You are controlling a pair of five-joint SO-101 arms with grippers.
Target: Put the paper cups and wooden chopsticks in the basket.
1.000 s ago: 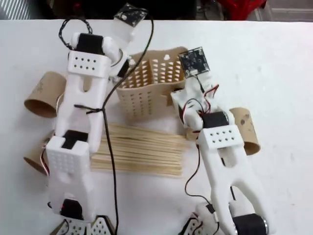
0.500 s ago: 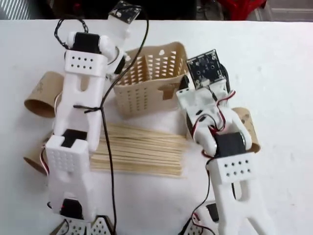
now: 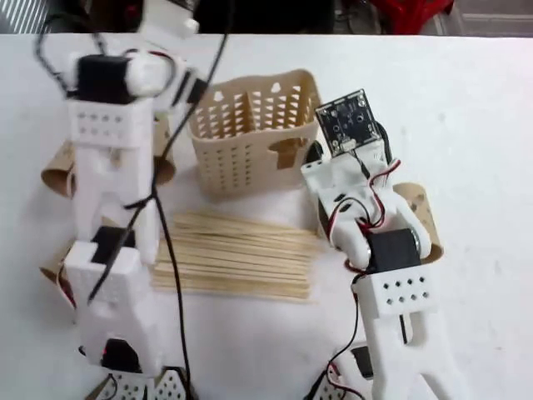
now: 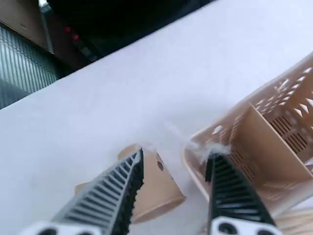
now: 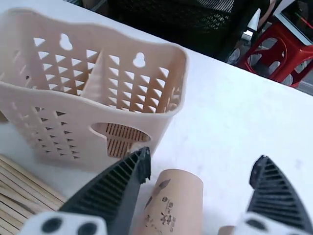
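The white worktop (image 3: 466, 108) carries it all. The left arm (image 3: 108, 208) stretches far out beside the basket (image 3: 250, 150). The right arm (image 3: 383, 275) is bent on the other side. The basket stands upright. The chopsticks (image 3: 241, 254) lie flat in a pile just in front of it. Five cups (image 3: 58, 175) lie on their sides on the worktop. The left end effector (image 4: 176, 157) is wide apart, holding nothing, over one cup. The right end effector (image 5: 203, 159) is wide too, over another cup with dark print too small to read.
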